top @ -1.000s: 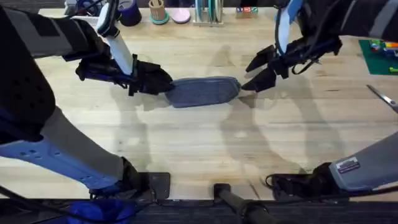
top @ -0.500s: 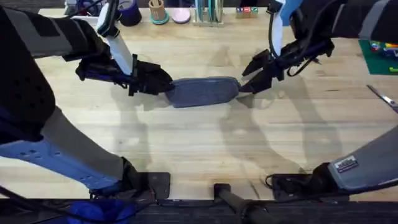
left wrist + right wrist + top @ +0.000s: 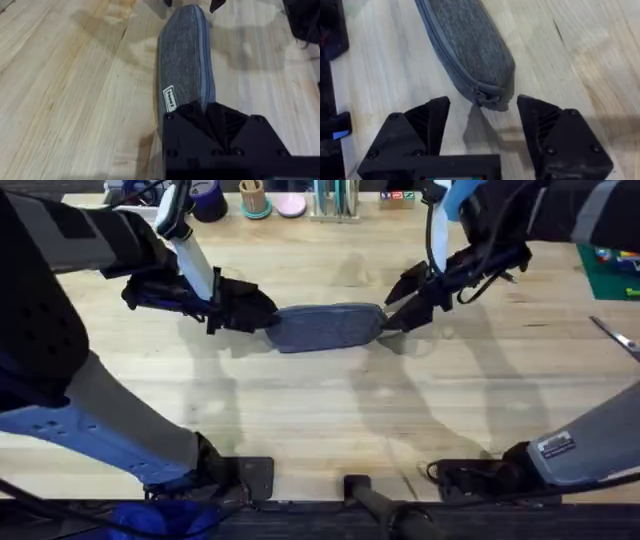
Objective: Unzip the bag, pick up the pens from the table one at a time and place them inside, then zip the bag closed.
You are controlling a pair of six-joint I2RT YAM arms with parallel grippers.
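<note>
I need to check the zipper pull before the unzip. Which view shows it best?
The right wrist view: the zipper pull sits between the open right gripper fingers. The left wrist view shows the zipper line along the bag; overhead, the pull is too small to make out.

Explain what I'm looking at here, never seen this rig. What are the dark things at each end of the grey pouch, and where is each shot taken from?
They are two robot arms, each ending in a two-finger gripper. The wide shot comes from a fixed camera above the table, with the arms' bases at its bottom edge. The other two shots come from cameras mounted on the wrists, so each shows its own black fingers up close.

In the middle lies the bag, a blue-grey fabric pouch, zipped shut. The left gripper is clamped on one end of it. The right gripper is open, its fingers either side of the other end, where the zipper pull sits; it is not holding it yet.

Silver scissors lie at the table's right edge.
</note>
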